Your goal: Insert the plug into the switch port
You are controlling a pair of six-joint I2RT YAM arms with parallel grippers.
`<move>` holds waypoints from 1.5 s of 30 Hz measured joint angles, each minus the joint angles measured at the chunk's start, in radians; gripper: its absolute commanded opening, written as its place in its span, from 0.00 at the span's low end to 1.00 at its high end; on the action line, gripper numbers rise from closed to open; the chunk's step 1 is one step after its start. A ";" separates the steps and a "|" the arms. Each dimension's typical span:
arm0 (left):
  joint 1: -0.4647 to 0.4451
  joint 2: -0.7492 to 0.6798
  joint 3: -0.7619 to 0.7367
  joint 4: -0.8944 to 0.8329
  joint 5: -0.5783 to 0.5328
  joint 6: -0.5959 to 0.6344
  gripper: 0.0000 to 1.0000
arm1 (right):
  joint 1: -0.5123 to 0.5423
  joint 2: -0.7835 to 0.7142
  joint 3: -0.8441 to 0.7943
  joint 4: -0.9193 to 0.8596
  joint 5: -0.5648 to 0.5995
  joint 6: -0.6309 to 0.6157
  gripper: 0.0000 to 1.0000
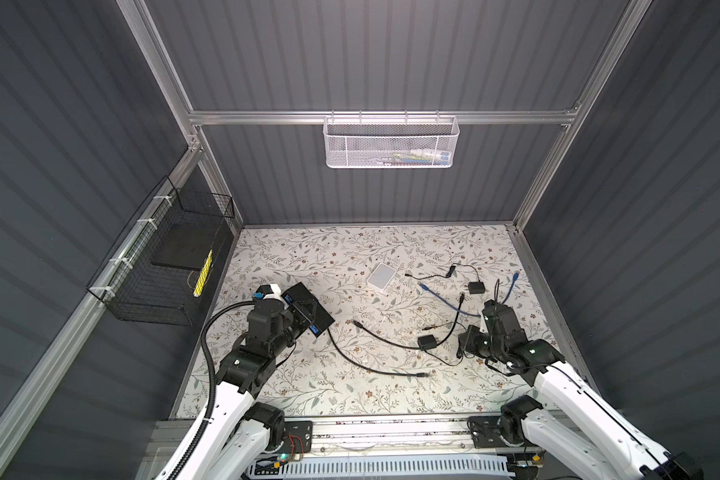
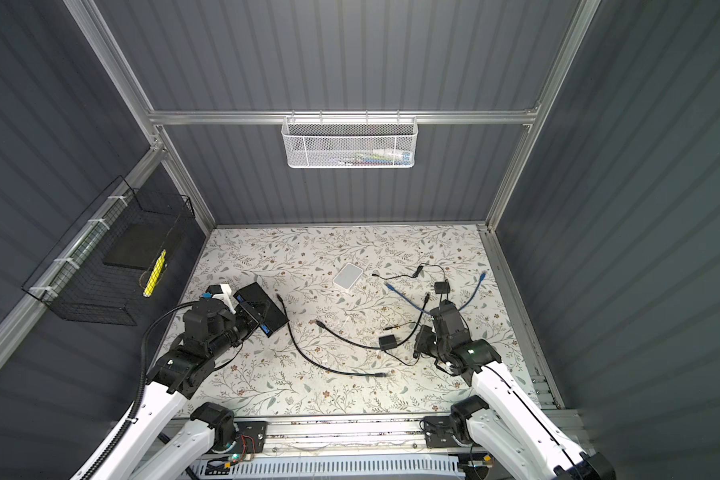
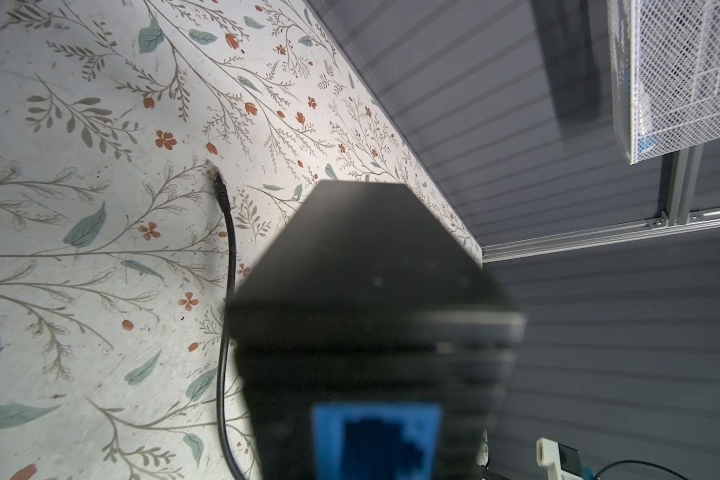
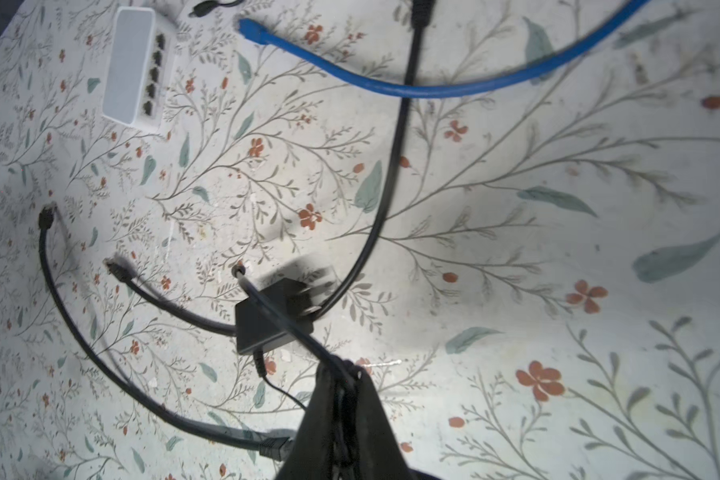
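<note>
Left gripper (image 1: 302, 313) clamped on black network switch (image 1: 311, 297), right gripper (image 4: 341, 374) opening on thin power cord (image 4: 284, 322), barrel plug (image 4: 238, 271) near black adapter (image 4: 258, 334).

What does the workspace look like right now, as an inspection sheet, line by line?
Surface: floral-patterned tabletop, no spills seen.
Job's things: black rectangular switch box held by the left claw; barrel plug on the thin black cord, not inserted.
Clutter: white rectangular switch with a port row; small black adapter block; a second adapter block farther back.
Claws: left claw shut on the switch box; right claw opening on the thin cord.
Cables: blue patch cable and two thick black patch cables lie loose, ends free.
Surroundings: white mesh basket on the back rail; black wire basket on the left wall.
</note>
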 measured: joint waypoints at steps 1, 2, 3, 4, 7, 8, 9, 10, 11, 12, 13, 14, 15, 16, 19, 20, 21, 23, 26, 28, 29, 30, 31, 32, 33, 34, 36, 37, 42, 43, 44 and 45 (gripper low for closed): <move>0.000 0.005 0.000 0.000 0.002 0.001 0.00 | -0.011 -0.001 -0.016 0.000 0.006 0.014 0.15; 0.000 0.010 0.000 0.000 0.003 0.004 0.00 | -0.021 -0.001 -0.032 0.001 0.012 0.027 0.16; 0.000 0.013 0.000 0.001 0.003 0.007 0.00 | -0.029 0.000 -0.043 0.000 0.014 0.036 0.16; 0.000 0.016 0.000 0.001 0.004 0.008 0.00 | -0.040 0.000 -0.056 0.000 0.018 0.051 0.17; 0.000 0.019 0.000 0.003 0.005 0.011 0.00 | -0.060 0.001 -0.076 -0.003 0.027 0.080 0.18; 0.000 0.019 0.000 0.006 0.005 0.011 0.00 | -0.067 0.001 -0.079 -0.003 0.029 0.090 0.19; 0.000 0.019 0.000 0.009 0.005 0.011 0.00 | -0.073 0.002 -0.082 -0.003 0.028 0.097 0.21; 0.000 0.019 0.000 0.014 0.005 0.011 0.00 | -0.080 0.003 -0.084 -0.005 0.029 0.105 0.22; 0.000 0.019 0.000 0.017 0.005 0.011 0.00 | -0.086 0.004 -0.086 -0.006 0.029 0.114 0.22; 0.000 0.019 0.000 0.021 0.005 0.011 0.00 | -0.091 0.004 -0.090 -0.005 0.029 0.123 0.22; 0.000 0.019 0.000 0.024 0.005 0.011 0.00 | -0.095 0.004 -0.097 -0.002 0.029 0.130 0.23; 0.000 0.019 0.000 0.025 0.005 0.011 0.00 | -0.099 0.002 -0.105 -0.003 0.028 0.136 0.26; 0.000 0.019 0.000 0.026 0.005 0.011 0.00 | -0.101 0.000 -0.113 -0.002 0.027 0.142 0.31; 0.000 0.019 0.000 0.026 0.005 0.011 0.00 | -0.104 -0.002 -0.121 -0.003 0.025 0.147 0.34; 0.000 0.020 0.000 0.026 0.005 0.011 0.00 | -0.110 -0.002 -0.135 -0.006 0.019 0.163 0.36; 0.000 0.023 0.000 0.029 0.006 0.011 0.00 | -0.111 -0.002 -0.135 -0.007 0.018 0.163 0.37; 0.000 0.026 0.000 0.032 0.006 0.011 0.00 | -0.111 -0.002 -0.135 -0.006 0.016 0.163 0.37; 0.000 0.037 0.000 0.040 0.011 0.011 0.00 | -0.111 -0.003 -0.132 -0.008 0.010 0.152 0.39; 0.000 0.048 0.000 0.044 0.022 0.011 0.00 | -0.111 0.000 -0.106 -0.016 -0.004 0.110 0.40; 0.000 0.050 0.000 0.044 0.030 0.011 0.00 | -0.111 0.019 -0.062 -0.023 -0.023 0.064 0.40; 0.000 0.050 0.000 0.044 0.033 0.010 0.00 | -0.110 0.044 -0.031 -0.025 -0.034 0.034 0.40; 0.000 0.050 0.000 0.045 0.037 0.010 0.00 | -0.109 0.066 -0.006 -0.028 -0.041 0.011 0.41; 0.000 0.050 0.000 0.045 0.040 0.010 0.00 | -0.104 0.106 0.033 -0.036 -0.046 -0.024 0.40; 0.000 0.050 0.000 0.045 0.043 0.009 0.00 | -0.095 0.151 0.079 -0.047 -0.053 -0.064 0.41; 0.000 0.050 0.000 0.045 0.046 0.007 0.00 | -0.085 0.201 0.116 -0.050 -0.058 -0.098 0.40; 0.000 0.050 0.000 0.045 0.048 0.007 0.00 | -0.073 0.256 0.161 -0.060 -0.062 -0.135 0.40; 0.000 0.050 0.000 0.044 0.050 0.007 0.00 | -0.053 0.353 0.234 -0.072 -0.063 -0.207 0.40; 0.000 0.050 0.000 0.044 0.051 0.007 0.00 | -0.043 0.401 0.265 -0.077 -0.062 -0.241 0.40; 0.000 0.048 0.002 0.042 0.051 0.007 0.00 | -0.024 0.545 0.352 -0.106 -0.050 -0.350 0.41; 0.000 0.045 0.002 0.042 0.051 0.007 0.00 | -0.021 0.566 0.362 -0.110 -0.042 -0.366 0.41; 0.000 0.043 0.002 0.041 0.051 0.007 0.00 | -0.018 0.582 0.369 -0.113 -0.036 -0.380 0.41; 0.000 0.041 0.002 0.040 0.051 0.007 0.00 | -0.014 0.599 0.375 -0.113 -0.031 -0.396 0.41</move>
